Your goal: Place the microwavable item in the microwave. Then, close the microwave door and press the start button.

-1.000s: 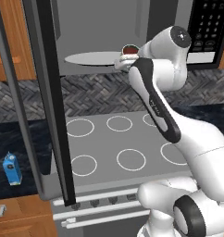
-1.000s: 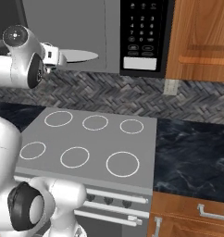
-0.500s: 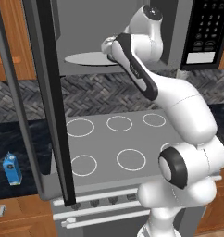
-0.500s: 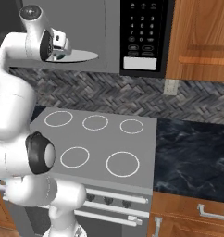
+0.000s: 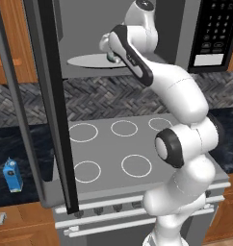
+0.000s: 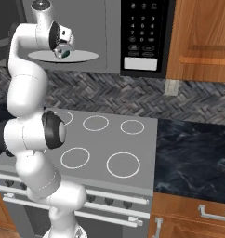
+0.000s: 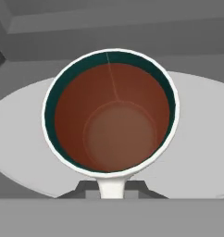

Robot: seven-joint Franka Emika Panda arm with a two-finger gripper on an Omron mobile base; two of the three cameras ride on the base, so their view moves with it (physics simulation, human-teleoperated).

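— Herringbone tile (image 6: 133, 95) backed a grey cooktop (image 6: 100, 144) with six ringed burners, wooden cabinets (image 6: 200, 37) to the right of it. What stood over the stove?

— The microwave (image 5: 137, 29), its grey cavity exposed and the black keypad panel (image 6: 144, 32) on its right side. The microwave door (image 5: 51, 110), dark-framed tinted glass, hung wide open at the left of the left base view, reaching down past the front edge of the stove.

— And the arm?

— It rose white from the base and bent into the cavity, the gripper (image 5: 111, 56) low over the round pale turntable (image 5: 87, 61).

— What did the gripper have?

— The mug (image 7: 111, 111). The hand view looked straight down into it: a white rim, a thin dark green band below it, a brown inner wall and bottom. The mug's white handle (image 7: 110, 187) pointed at the camera, and the jaws were clamped tight on it.

— Where was the mug, exactly?

— Inside the cavity, over the turntable, whose pale disc spread out behind it on both sides. Whether its base touched the disc or hung just clear could not be told.

— Anything else on the counter?

— A blue carton (image 5: 12, 175), upright on the dark stone left of the stove.
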